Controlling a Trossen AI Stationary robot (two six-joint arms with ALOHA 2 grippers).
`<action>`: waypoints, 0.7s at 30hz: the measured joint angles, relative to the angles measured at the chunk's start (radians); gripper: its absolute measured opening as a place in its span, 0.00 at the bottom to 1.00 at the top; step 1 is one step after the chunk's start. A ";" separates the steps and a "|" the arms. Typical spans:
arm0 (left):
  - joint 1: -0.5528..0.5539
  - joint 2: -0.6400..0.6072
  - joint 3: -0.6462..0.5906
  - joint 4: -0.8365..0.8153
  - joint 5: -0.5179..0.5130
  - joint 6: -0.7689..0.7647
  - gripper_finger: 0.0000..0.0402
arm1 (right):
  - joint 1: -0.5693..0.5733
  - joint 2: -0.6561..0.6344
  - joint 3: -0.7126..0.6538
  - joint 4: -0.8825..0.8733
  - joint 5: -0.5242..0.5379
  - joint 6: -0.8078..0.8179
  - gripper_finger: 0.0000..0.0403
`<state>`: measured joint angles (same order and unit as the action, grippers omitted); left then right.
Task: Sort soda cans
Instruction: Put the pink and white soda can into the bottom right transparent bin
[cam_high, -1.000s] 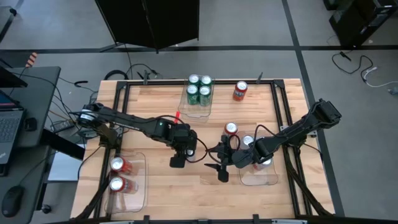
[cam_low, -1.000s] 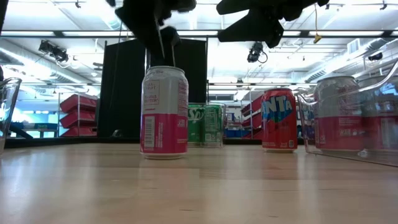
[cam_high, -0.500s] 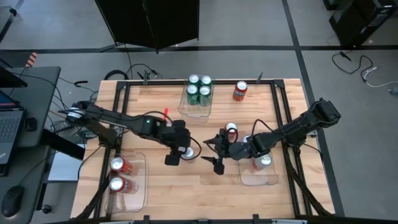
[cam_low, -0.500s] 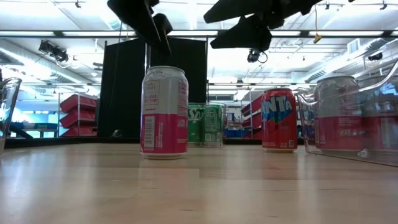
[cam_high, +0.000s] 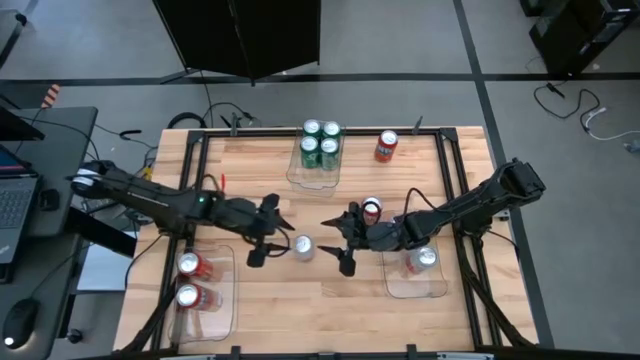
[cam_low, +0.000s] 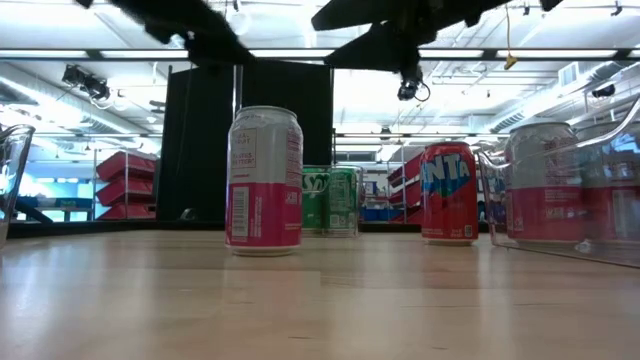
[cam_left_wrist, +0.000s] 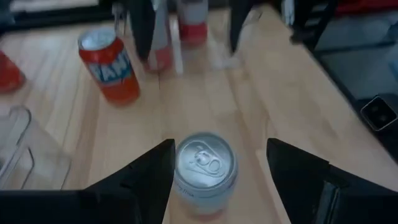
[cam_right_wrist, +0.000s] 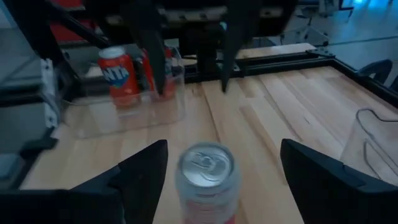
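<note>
a silver-white can with a pink lower band (cam_high: 303, 247) stands upright on the wooden bench (cam_high: 260, 170), near its middle, and serves as the landmark here. the left gripper (cam_high: 267, 232) hangs just to the left of this can, its fingers spread apart and holding nothing; in the left wrist view the can's silver top (cam_left_wrist: 204, 162) sits between the two dark fingers (cam_left_wrist: 144, 177) without touching either. the right gripper (cam_high: 347, 237) hangs just to the right of the same can, also spread wide and empty, and the right wrist view shows the can (cam_right_wrist: 206, 176) centred between its fingers (cam_right_wrist: 140, 171). in the low view the can (cam_low: 265, 179) stands alone on the wood with both arms above it.

just beyond the right gripper from that can stands a red can (cam_high: 372, 210), upright on the bare bench. farther right of the landmark, a clear tray (cam_high: 413, 288) holds silver-white cans (cam_high: 423, 259). far behind the landmark, four green cans (cam_high: 320, 141) stand packed together in another clear tray (cam_high: 305, 180), and a second loose red can (cam_high: 386, 146) stands to their right. to the left of the landmark and nearer the front edge, a third clear tray (cam_high: 222, 310) holds two red cans (cam_high: 188, 280), one behind the other.
</note>
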<state>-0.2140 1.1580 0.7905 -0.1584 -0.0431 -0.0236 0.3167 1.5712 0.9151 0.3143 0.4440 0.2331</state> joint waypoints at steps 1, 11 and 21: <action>-0.004 -0.025 -0.030 0.023 0.000 0.009 0.63 | -0.002 0.017 -0.001 0.021 -0.002 -0.010 0.73; -0.029 -0.314 -0.332 0.319 0.000 0.048 0.63 | -0.032 0.225 0.048 0.203 -0.034 -0.053 0.76; -0.030 -0.454 -0.480 0.487 0.002 0.059 0.63 | -0.044 0.360 0.147 0.185 -0.026 -0.052 0.87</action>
<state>-0.2443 0.7043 0.3109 0.3287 -0.0412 0.0352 0.2722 1.9314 1.0625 0.4997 0.4179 0.1807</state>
